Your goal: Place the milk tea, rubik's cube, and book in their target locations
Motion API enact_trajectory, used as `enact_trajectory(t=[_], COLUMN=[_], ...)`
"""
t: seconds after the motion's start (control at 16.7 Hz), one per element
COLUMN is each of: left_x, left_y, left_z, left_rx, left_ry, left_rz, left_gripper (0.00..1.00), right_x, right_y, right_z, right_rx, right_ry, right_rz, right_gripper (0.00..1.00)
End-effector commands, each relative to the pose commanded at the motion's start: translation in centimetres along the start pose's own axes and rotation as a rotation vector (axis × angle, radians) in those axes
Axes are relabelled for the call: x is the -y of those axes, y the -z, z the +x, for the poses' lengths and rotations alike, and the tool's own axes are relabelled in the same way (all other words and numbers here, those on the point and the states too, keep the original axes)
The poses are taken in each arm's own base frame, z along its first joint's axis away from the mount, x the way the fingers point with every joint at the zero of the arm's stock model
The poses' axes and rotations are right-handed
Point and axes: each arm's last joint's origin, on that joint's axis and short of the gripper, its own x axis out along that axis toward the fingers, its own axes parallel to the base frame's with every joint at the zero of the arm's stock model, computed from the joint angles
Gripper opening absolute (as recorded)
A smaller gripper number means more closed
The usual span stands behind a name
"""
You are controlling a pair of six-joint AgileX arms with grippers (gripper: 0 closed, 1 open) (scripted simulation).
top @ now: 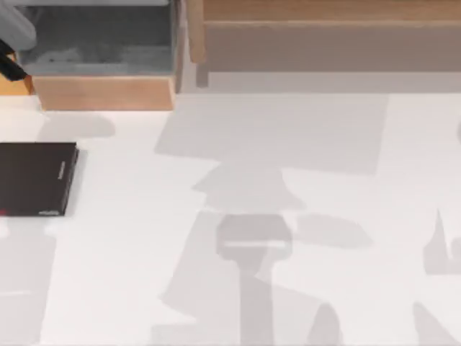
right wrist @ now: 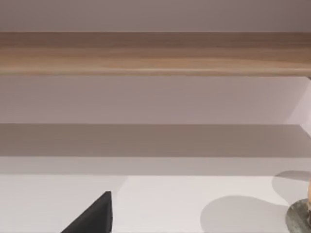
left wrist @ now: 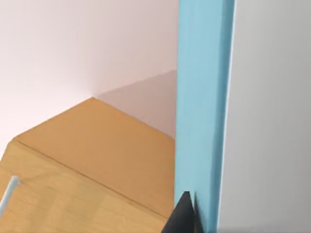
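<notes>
**book gripped by the left arm over the wooden cabinet**

closest to the left wrist camera, the left gripper (left wrist: 187, 219) is closed on the book (left wrist: 201, 97). one dark fingertip (left wrist: 182, 216) presses flat against the teal cover, and the other side of the grip is hidden behind the book. the book stands on edge along the line of the gripper, its teal cover facing the fingertip and its white page edges (left wrist: 272, 121) on the other side. it hangs clear above an orange-brown wooden top (left wrist: 92, 145). a pale bar handle (left wrist: 9, 194) shows on the lighter wooden face beside that top.

in the right wrist view, the right gripper (right wrist: 95, 218) shows as a dark wedge low over the white table (right wrist: 160, 204). i cannot tell whether it is open or closed, or whether it holds anything. a round grey base (right wrist: 301, 218) sits on the table at the frame's edge; what it belongs to cannot be told.

from above, the near part of the table (top: 130, 288) carries grey shadows. further back, a flat black slab (top: 36, 179) lies at the left edge. at the far left stands an open wooden box with a grey inside (top: 101, 43), and part of the left arm (top: 11, 32) reaches in at that corner. at the far right, a long wooden shelf (top: 324, 36) runs along the back.
</notes>
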Motion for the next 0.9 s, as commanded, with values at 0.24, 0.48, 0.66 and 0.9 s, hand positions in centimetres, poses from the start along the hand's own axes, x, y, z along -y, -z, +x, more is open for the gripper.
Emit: enact_trajectory(t=[0.24, 0.48, 0.66, 0.9], left_x=[4.2, 9.6, 11.8, 11.9], left_y=[5.0, 8.4, 9.3, 9.3], left_z=[-4.7, -8.5, -10.1, -10.2], left_rx=[-0.165, -0.269, -0.288, -0.289], left_ry=[0.191, 0.497, 0.634, 0.639], left_rz=[0.284, 0.396, 0.409, 0.409], left_gripper=[0.00, 0.00, 0.00, 0.00], right_x=[0.0, 0.0, 0.0, 0.0], right_y=[0.0, 0.0, 0.0, 0.0], right_z=[0.0, 0.0, 0.0, 0.0], right_rx=[0.000, 0.000, 0.000, 0.000], right_ry=[0.000, 0.000, 0.000, 0.000], right_rz=[0.000, 0.000, 0.000, 0.000], right_gripper=[1.00, 1.00, 1.00, 1.00])
